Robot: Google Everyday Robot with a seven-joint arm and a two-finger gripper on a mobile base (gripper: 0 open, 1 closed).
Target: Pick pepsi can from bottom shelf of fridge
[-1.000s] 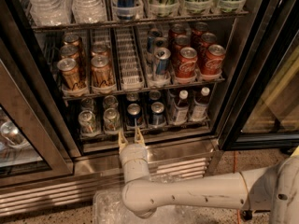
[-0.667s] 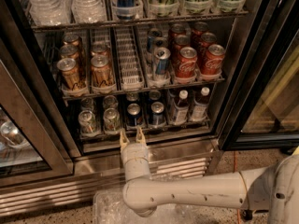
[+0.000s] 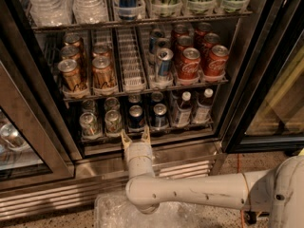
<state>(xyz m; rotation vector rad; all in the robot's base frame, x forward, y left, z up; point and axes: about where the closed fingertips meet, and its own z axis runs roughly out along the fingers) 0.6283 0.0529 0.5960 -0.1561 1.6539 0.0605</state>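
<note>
The fridge [image 3: 247, 80] stands open in front of me. Its bottom shelf [image 3: 142, 133] holds two dark-blue pepsi cans side by side, one [image 3: 136, 117] left of the other [image 3: 159, 115], with more cans behind them. My gripper [image 3: 136, 137] is open, its two fingertips pointing up at the shelf's front rail, just below the left pepsi can. It holds nothing and touches no can.
Silver-green cans [image 3: 89, 123] stand at the left of the bottom shelf, small bottles [image 3: 182, 109] at the right. The rack above holds gold cans [image 3: 71, 74], a slim blue-and-silver can [image 3: 164, 63] and red Coca-Cola cans [image 3: 190, 63]. The slatted steel base [image 3: 190, 167] lies below.
</note>
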